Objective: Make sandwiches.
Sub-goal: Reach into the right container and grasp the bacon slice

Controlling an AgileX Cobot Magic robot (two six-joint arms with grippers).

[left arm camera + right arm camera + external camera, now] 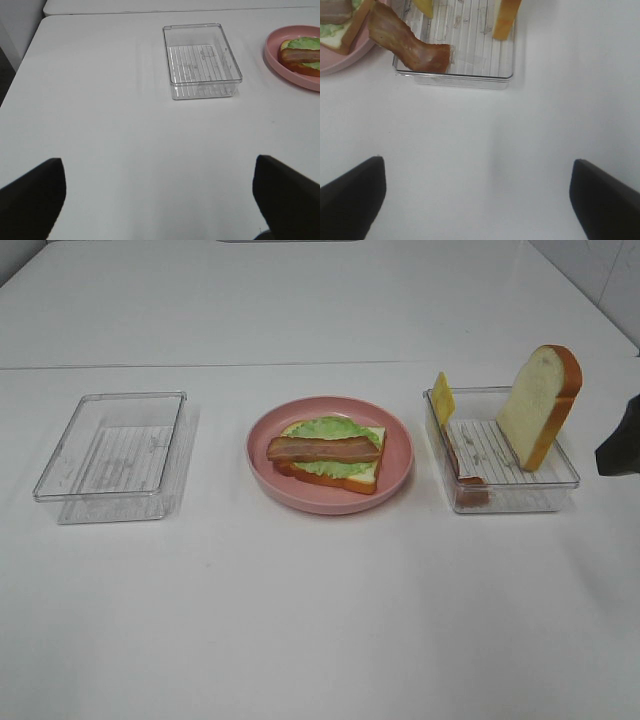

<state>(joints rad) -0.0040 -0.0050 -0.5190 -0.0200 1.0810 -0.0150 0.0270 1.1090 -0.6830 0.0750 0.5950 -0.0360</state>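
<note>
The left jaws stand wide open above bare table (pixel 320 630), with nothing between their two dark fingertips (pixel 35 197). The right jaws are wide open as well and hold nothing. They hang over the table just in front of the right tray (pixel 515 502). From the high camera I see only a dark piece of the right arm (pixel 620 445) at the edge, beside this tray.

The sandwich is only partly built and sits on the pink plate (pixel 330 508) in the middle of the table. One bread slice (pixel 345 481) lies flat at the bottom. The green lettuce leaf (pixel 330 427) lies on it, and one bacon strip (pixel 322 449) lies across the lettuce.

The other pieces are in the right tray, which is clear plastic. The second bread slice (pixel 537 405) stands upright there, on the side far from the plate, and rises well above the rim. The yellow cheese slice (pixel 443 398) stands in the far corner on the plate's side. A second bacon strip (pixel 410 47) leans on the wall nearest the plate.

The left tray (pixel 110 506), also clear, is well apart on the other side of the plate, with only its ribbed floor showing.
</note>
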